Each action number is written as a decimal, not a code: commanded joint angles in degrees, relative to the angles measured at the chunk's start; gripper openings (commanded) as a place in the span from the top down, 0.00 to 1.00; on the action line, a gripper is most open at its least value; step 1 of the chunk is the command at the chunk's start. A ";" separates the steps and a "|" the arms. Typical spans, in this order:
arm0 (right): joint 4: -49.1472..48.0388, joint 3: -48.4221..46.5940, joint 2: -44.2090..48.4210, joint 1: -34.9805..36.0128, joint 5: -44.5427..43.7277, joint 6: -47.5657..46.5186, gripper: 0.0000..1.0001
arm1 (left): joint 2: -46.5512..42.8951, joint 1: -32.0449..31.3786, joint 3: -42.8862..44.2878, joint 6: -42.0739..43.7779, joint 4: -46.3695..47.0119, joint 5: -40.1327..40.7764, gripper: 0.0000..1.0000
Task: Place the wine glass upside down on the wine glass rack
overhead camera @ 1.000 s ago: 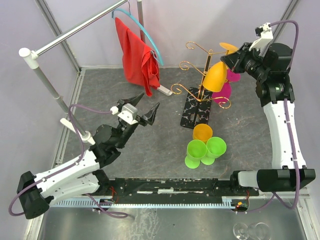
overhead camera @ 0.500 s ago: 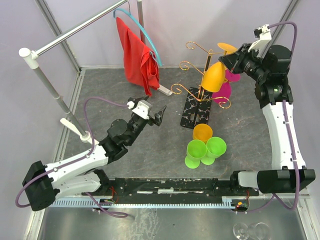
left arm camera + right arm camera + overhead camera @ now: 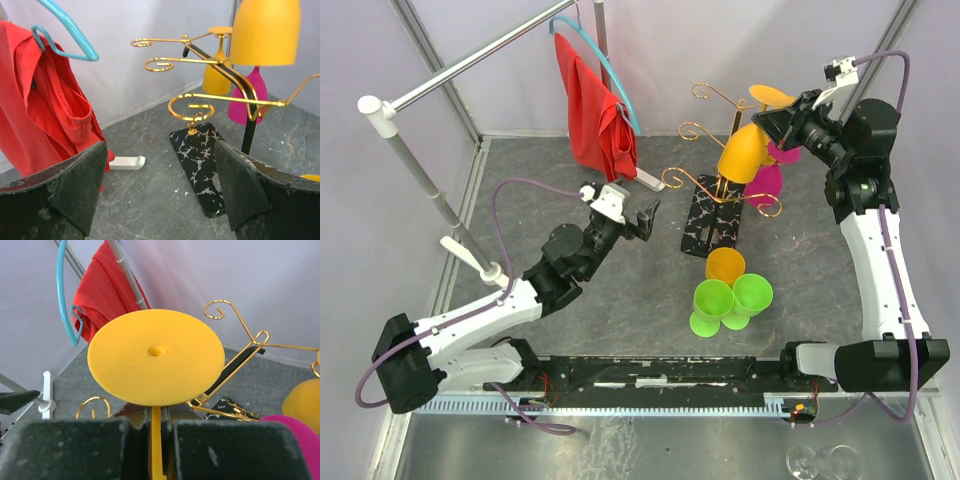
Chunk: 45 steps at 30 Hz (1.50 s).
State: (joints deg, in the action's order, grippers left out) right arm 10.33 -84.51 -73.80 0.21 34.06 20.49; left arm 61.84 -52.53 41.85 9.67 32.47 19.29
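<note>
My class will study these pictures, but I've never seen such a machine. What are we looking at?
Two robot arms are bolted to the near edge of a table. One picture looks down from above; the others come from wrist cameras. The left gripper is open and empty. The right gripper is shut on the stem of a yellow wine glass beside the gold rack. An orange cup and green cups stand on the table; a red cloth hangs on a blue hanger.
</note>
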 commanded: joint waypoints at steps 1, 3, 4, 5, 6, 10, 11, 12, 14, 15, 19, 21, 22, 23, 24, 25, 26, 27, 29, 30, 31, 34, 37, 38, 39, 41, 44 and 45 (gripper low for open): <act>-11.12 3.42 3.13 0.25 0.55 -2.15 0.99 | 0.55 -0.19 7.07 -4.31 -3.89 2.02 0.06; -13.58 5.19 3.41 0.67 0.05 -2.95 0.99 | 0.52 -0.18 8.00 -5.00 -4.60 2.04 0.06; -14.78 5.89 3.40 1.00 -0.18 -3.21 0.99 | 0.45 -0.18 8.41 -5.19 -4.91 2.09 0.05; -15.56 6.38 3.36 1.38 -0.30 -3.57 0.99 | 0.36 -0.19 8.72 -5.34 -5.28 2.19 0.05; -16.17 6.72 3.23 1.97 -0.64 -3.98 0.99 | 0.30 -0.18 8.90 -5.43 -5.69 2.28 0.05; -15.98 6.72 2.81 4.68 -2.52 -6.66 0.99 | 0.21 -0.19 9.36 -5.61 -7.31 3.22 0.04; -15.60 6.46 2.64 5.59 -2.84 -7.29 0.99 | 0.25 -0.14 9.29 -5.69 -7.64 3.41 0.04; -15.35 6.20 2.57 6.23 -3.23 -7.69 0.99 | 0.21 -0.19 9.24 -5.79 -7.94 3.51 0.04; -15.04 5.55 2.67 7.33 -3.75 -8.20 0.99 | 0.19 -0.20 9.06 -6.12 -8.40 3.94 0.04; -14.73 5.13 2.77 7.82 -3.96 -8.37 0.99 | 0.15 -0.19 8.96 -6.27 -8.59 4.18 0.03; -12.03 2.54 3.13 10.90 -4.43 -8.99 0.99 | -0.07 -0.15 8.86 -6.79 -10.23 5.41 0.03; -9.54 1.39 3.49 13.14 -4.38 -9.87 0.99 | -0.57 -0.22 8.61 -7.10 -11.44 5.92 0.03; -8.65 1.24 3.91 14.22 -4.54 -10.20 0.99 | -0.84 -0.20 8.25 -7.23 -11.60 6.04 0.03; -7.88 1.35 4.59 15.00 -4.72 -10.36 0.99 | -1.51 -0.16 7.86 -7.33 -11.63 6.31 0.03; -7.54 1.71 5.47 15.69 -4.97 -10.27 0.99 | -2.06 -0.14 7.42 -7.38 -11.64 6.43 0.03; -7.52 2.17 6.30 16.17 -5.16 -9.98 0.99 | -2.54 -0.12 6.98 -7.39 -11.64 6.62 0.02; -7.45 2.52 7.24 16.56 -5.18 -9.07 0.99 | -2.94 -0.11 6.68 -7.34 -11.68 6.85 0.02; -7.48 2.85 7.96 16.92 -4.73 -8.10 0.99 | -3.26 -0.11 6.45 -7.26 -11.85 7.06 0.02; -7.38 3.55 9.25 17.65 -3.25 -6.16 0.99 | -3.62 -0.11 6.21 -7.08 -12.21 7.55 0.02; -7.38 4.09 9.65 18.16 -2.59 -5.30 0.99 | -3.73 -0.11 6.15 -7.02 -12.44 7.80 0.02; -7.12 4.62 10.09 18.65 -2.03 -4.59 0.99 | -3.82 -0.11 6.12 -7.03 -12.57 7.86 0.01; -5.52 6.48 10.91 20.48 -2.07 -4.27 0.99 | -4.13 -0.11 5.99 -7.03 -12.78 8.16 0.01; -3.95 7.83 11.16 22.17 -1.98 -4.24 0.99 | -4.40 -0.11 5.82 -6.96 -12.87 8.14 0.01; -3.65 8.19 11.10 22.83 -1.65 -4.24 0.99 | -4.45 -0.05 5.79 -6.83 -12.93 8.26 0.01; -3.14 8.49 11.00 23.57 -1.22 -4.34 0.99 | -4.52 -0.12 5.74 -6.70 -13.02 8.47 0.01; -1.43 8.90 11.00 25.24 -1.18 -5.37 0.99 | -4.54 -0.04 5.58 -6.45 -13.04 8.83 0.01; 0.68 10.12 12.08 27.26 -2.50 -6.90 0.99 | -4.70 -0.05 5.16 -6.33 -13.14 9.01 0.00; 1.13 10.72 12.68 27.84 -2.83 -7.14 0.99 | -4.78 0.00 5.01 -6.35 -13.13 9.04 0.00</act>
State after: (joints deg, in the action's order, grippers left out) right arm 9.80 -74.70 -62.96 25.87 31.88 14.96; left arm 58.48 -52.51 47.35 5.37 18.44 26.96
